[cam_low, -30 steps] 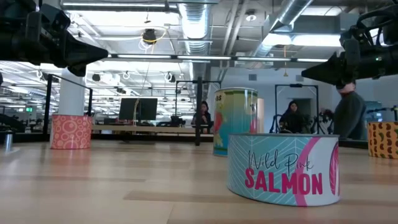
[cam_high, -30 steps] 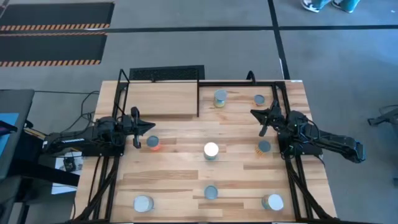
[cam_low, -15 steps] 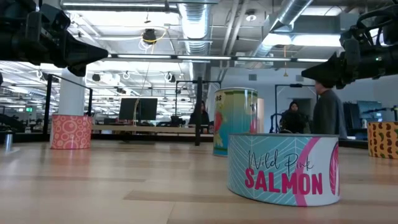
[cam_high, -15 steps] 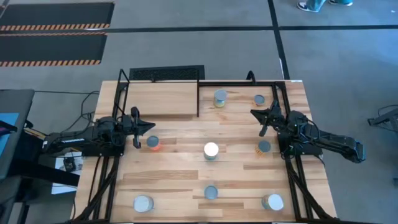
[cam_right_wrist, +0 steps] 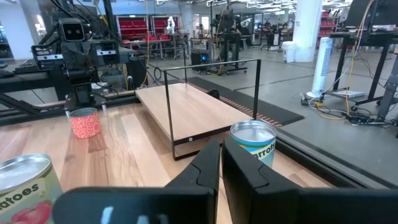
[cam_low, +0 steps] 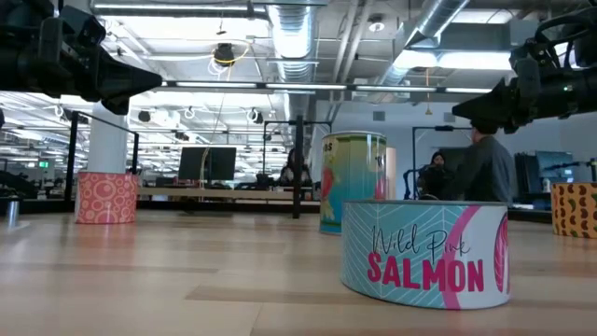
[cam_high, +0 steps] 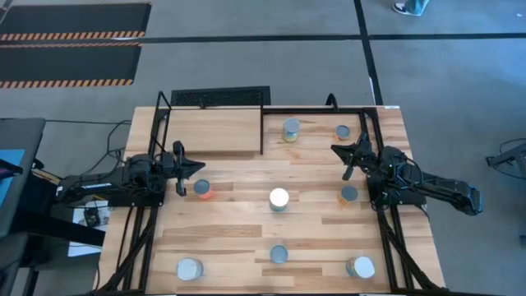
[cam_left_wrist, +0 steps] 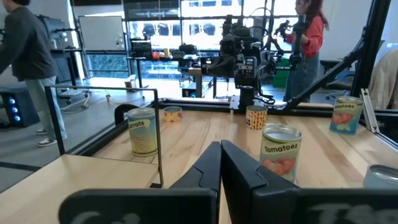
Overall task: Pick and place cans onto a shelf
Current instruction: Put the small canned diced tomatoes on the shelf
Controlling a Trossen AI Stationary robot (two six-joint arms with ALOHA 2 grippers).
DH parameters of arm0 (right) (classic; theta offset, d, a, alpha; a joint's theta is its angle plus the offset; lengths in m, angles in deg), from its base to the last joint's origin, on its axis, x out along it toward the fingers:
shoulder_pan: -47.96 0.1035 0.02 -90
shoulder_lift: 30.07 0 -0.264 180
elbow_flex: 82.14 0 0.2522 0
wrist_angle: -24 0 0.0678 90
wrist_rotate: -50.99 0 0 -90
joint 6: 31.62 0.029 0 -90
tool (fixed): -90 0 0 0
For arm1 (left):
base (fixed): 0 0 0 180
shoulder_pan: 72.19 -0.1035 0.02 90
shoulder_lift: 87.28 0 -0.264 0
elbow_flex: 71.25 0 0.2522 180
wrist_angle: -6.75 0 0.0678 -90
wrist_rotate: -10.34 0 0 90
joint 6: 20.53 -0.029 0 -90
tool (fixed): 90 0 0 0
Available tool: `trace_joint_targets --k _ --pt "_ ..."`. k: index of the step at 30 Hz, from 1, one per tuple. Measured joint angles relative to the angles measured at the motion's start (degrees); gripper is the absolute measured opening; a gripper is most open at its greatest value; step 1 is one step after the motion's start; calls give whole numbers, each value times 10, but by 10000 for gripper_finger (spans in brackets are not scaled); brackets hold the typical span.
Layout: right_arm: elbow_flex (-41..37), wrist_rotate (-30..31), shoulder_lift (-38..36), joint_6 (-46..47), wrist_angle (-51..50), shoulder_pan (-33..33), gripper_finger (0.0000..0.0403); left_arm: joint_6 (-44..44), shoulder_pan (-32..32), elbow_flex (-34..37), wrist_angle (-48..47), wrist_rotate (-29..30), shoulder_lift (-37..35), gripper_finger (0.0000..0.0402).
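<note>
Both pincers, the left pincer (cam_high: 182, 168) and the right pincer (cam_high: 349, 155), hover, the left pressed together, the right slightly open, and hold nothing. The cans (cam_high: 279, 198) stand scattered on the table (cam_high: 238, 222); the shelf (cam_high: 215, 131) carries none, so picking seems not begun.

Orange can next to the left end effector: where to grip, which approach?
Grip the orange can across its round side wall, probably at mid-height. It stands upright with clear tabletop around it, so a level approach from the left end effector, which sits beside it with fingers shut, looks easiest; open first. Its low, round shape suits fingers on opposite sides.
</note>
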Motion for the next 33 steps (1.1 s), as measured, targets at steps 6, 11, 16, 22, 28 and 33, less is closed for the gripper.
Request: trace_joint_targets --k 6,11,16,22,28,33 --pt "0 0 0 0 0 0 44 96 0 0 13 0 0 0" --pt "0 0 0 0 0 0 44 161 0 0 27 -2 0 0" --pt "0 0 0 0 0 0 44 180 5 -4 17 -78 13 0" --pt "0 0 0 0 0 0 44 145 38 -34 -2 -89 62 0" --pt "0 0 0 0 0 0 44 87 78 -94 -43 -55 132 0" --pt "0 0 0 0 0 0 44 60 90 -130 -57 -36 194 0"
